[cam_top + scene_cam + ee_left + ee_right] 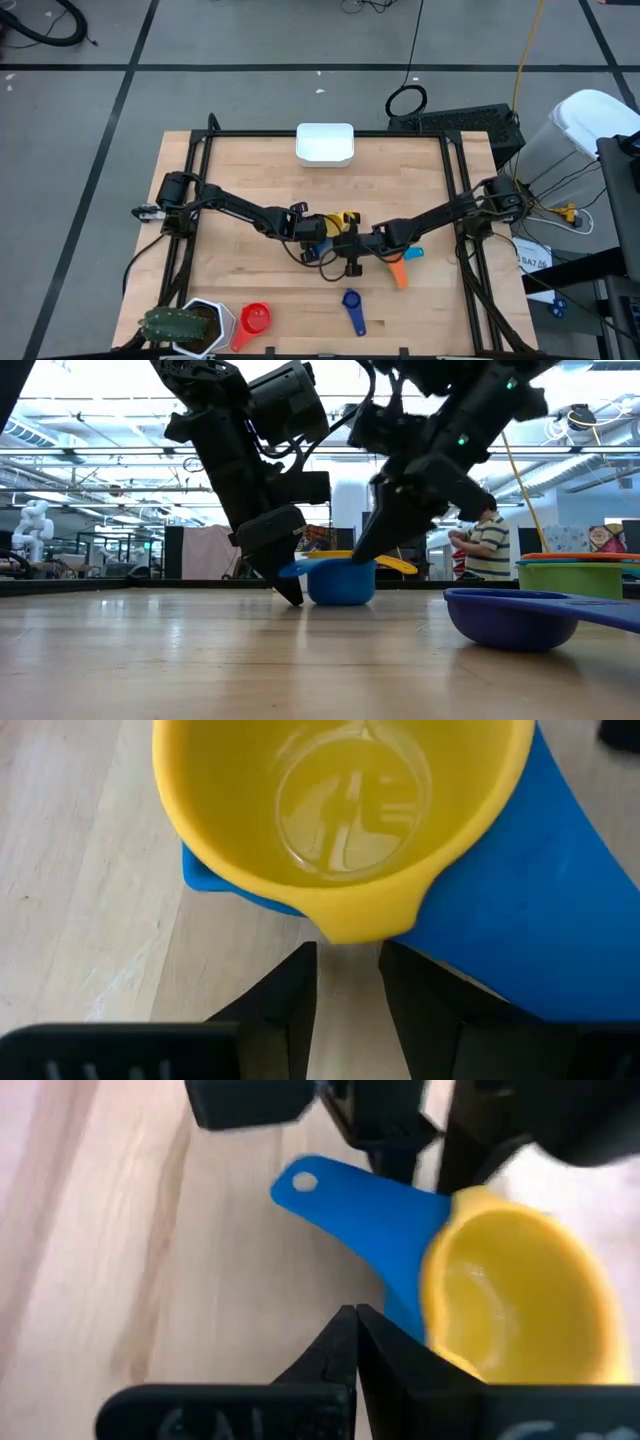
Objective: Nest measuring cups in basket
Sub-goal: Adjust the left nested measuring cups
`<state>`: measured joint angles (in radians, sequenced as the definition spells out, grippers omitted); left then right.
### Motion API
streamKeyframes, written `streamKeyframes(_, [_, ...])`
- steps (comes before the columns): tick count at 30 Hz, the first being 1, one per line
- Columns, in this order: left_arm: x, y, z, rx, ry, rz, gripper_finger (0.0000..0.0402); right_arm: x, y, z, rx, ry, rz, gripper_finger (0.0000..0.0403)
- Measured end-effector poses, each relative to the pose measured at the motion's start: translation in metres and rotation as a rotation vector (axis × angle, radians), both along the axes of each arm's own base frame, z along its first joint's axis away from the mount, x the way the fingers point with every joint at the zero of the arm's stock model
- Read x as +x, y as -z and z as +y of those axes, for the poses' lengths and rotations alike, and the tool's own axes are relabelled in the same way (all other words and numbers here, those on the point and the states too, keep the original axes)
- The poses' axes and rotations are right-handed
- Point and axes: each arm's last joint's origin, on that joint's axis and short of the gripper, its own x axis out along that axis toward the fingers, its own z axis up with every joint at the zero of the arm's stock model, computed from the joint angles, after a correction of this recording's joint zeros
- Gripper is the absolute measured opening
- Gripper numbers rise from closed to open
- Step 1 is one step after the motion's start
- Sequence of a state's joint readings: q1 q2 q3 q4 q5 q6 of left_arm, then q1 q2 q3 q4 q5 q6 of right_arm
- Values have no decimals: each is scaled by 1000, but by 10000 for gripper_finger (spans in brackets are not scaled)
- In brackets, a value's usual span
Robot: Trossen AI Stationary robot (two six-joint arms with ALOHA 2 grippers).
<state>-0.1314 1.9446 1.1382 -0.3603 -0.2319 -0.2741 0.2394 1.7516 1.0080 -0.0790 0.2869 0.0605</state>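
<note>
Purple measuring cup [520,618] nearest, yellow cup [340,815] nested in blue cup [340,580] mid-table
Left gripper [348,982] partly open at the yellow cup's handle, gripping nothing; right gripper [355,1342] closed, empty, beside them; basket [325,143] at far edge

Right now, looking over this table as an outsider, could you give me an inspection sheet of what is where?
Surface: wooden table inside a black frame.
Job's things: yellow cup sits nested in the blue cup at mid-table; white basket at the far edge holds no cup; red cup, dark blue cup and orange cup lie loose.
Clutter: white hexagonal pot with green plant at the near left corner.
Hands: left hand open, just behind the yellow cup's handle; right hand shut, empty, beside the nested pair.
Cables: black loop on the floor.
Surroundings: a person stands in the room behind.
</note>
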Motion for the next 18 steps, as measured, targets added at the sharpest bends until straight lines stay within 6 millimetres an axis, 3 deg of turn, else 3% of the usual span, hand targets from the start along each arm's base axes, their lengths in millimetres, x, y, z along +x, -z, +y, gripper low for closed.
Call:
streamKeyframes(5, [-1,0,0,1,1,10,122,-11,-21,0,-52,-50,0,0])
streamKeyframes(10, [-1,0,0,3,4,17,122,-27,-44,-12,-226,-54,39,0])
streamKeyframes(13, [-2,1,0,7,11,22,122,-34,-48,-29,-278,-88,124,0])
streamKeyframes(18, [-2,1,0,8,14,25,122,-37,-45,-50,-221,-178,212,27])
